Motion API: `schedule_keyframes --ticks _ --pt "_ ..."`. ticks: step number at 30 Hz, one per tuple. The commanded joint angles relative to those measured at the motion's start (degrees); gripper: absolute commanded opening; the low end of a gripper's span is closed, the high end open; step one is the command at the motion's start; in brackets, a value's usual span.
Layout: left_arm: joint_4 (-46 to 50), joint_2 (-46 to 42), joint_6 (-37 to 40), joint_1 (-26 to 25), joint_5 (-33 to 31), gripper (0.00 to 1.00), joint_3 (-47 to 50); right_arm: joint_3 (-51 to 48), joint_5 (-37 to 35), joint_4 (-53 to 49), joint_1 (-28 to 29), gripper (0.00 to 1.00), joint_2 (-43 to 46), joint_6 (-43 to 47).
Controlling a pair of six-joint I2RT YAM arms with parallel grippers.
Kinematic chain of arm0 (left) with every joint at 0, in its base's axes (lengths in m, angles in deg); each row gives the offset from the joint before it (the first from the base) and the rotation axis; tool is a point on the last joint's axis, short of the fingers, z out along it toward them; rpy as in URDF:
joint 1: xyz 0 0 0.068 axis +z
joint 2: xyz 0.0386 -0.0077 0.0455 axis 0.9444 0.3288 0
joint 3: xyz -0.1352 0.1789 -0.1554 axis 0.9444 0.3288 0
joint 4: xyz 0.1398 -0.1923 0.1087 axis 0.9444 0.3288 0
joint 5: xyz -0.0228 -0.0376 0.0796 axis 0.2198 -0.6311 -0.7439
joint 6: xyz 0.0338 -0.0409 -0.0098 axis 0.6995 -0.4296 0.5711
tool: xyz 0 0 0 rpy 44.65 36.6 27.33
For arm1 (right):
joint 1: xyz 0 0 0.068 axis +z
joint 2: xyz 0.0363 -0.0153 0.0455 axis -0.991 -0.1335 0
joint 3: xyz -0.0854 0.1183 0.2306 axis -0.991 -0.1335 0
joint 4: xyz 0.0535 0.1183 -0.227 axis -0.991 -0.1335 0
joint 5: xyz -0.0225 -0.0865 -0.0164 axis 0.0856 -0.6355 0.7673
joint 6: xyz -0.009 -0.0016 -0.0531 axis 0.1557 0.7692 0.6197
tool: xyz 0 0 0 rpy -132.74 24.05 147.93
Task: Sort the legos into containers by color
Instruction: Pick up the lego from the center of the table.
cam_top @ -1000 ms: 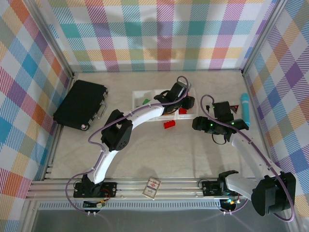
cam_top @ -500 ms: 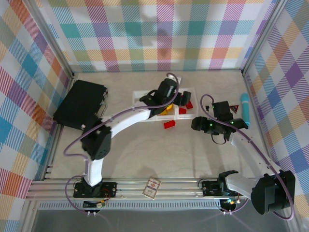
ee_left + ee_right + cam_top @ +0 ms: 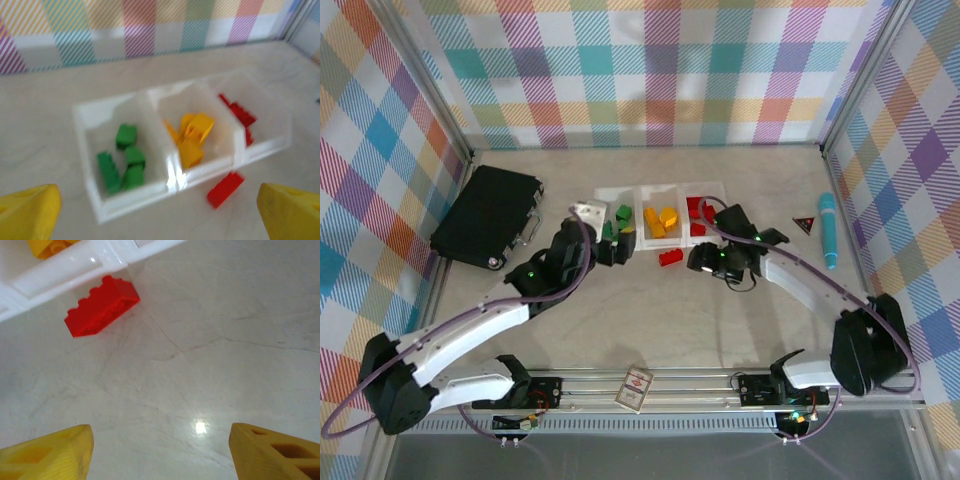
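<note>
Three joined white trays [image 3: 642, 197] stand at mid table. Green legos [image 3: 619, 219] lie in the left tray, yellow ones [image 3: 662, 220] in the middle, red ones [image 3: 698, 211] in the right. One red brick [image 3: 671, 257] lies loose on the table just in front of the trays. My left gripper [image 3: 617, 248] is open and empty, near the left tray's front. My right gripper [image 3: 700, 262] is open and empty, just right of the loose brick. The left wrist view shows the trays [image 3: 125, 202], green [image 3: 122, 157], yellow [image 3: 192, 137] and the loose brick [image 3: 225, 189]. The right wrist view has that brick [image 3: 102, 305] ahead of the open fingers [image 3: 47, 455].
A flat black box [image 3: 485, 215] lies at the far left. A teal cylinder [image 3: 828, 228] and a small red triangle [image 3: 804, 223] sit at the right. A red-and-white card [image 3: 635, 388] rests on the front rail. Plaid walls enclose the table.
The left arm has pulled back from over the trays to the near left. The right gripper has moved left, close to the loose red brick.
</note>
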Motion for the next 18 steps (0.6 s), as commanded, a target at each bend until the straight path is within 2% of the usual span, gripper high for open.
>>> schedule_keyframes --ticks 1,8,13,18 --pt "7.5 -7.0 -6.1 0.5 -2.8 1.00 4.2 5.4 -6.6 -0.8 2.9 0.72 -5.5 -8.0" --pt "13.3 -20.9 -9.7 0.6 -6.2 1.00 10.4 13.7 -13.5 -1.8 9.6 0.75 -17.1 -18.6" --pt "18.9 -25.1 -12.1 0.6 -12.6 1.00 10.7 15.8 -16.7 0.4 11.5 0.73 -21.4 -25.6" --pt "21.0 -27.1 -11.7 0.6 -12.2 1.00 11.0 18.6 -19.5 0.8 13.0 0.72 -24.5 -30.1"
